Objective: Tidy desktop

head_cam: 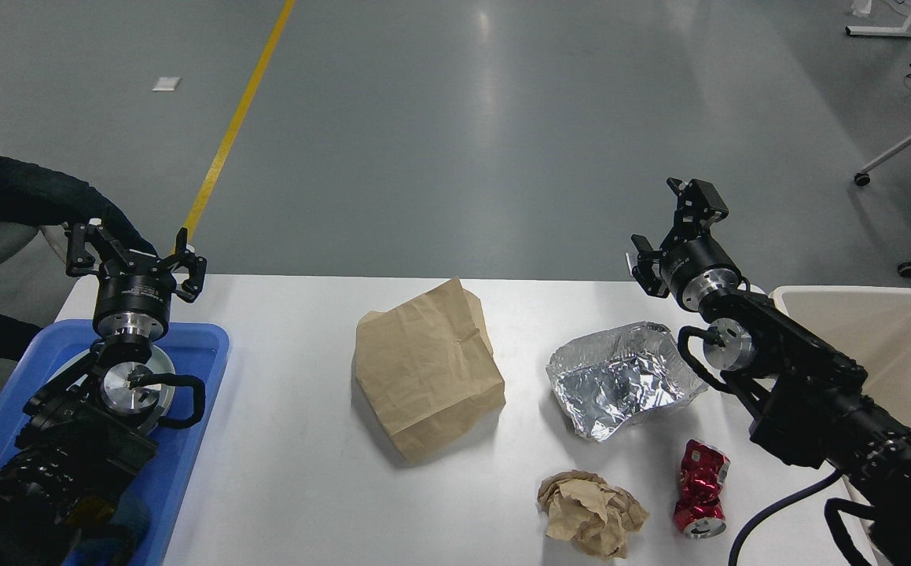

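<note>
The white desk (282,472) is filling the lower half of the view, with grey floor beyond its far edge. Four loose items are lying on it: one brown paper bag (426,368) near the middle, lying flat; one crumpled foil container (622,379) to its right; one crumpled ball of brown paper (590,512) toward the near edge; and one crushed red can (701,488) just beside that ball, on its right. One blue tray (188,440) is sitting at the desk's left end and one beige bin (879,330) at its right end.

The left tool (136,255) is hovering above the tray's far edge, its two fingers spread wide and gripping nothing; the left arm is covering much of the tray, including a pale round object beneath it. The right tool (669,228) is hanging above the desk's far edge, just behind the foil container, fingers likewise parted and empty. The right arm is crossing in front of the bin's near-left corner.

A seated person's dark-trousered legs (23,196) are showing at the left, beside a yellow floor line (235,126).
</note>
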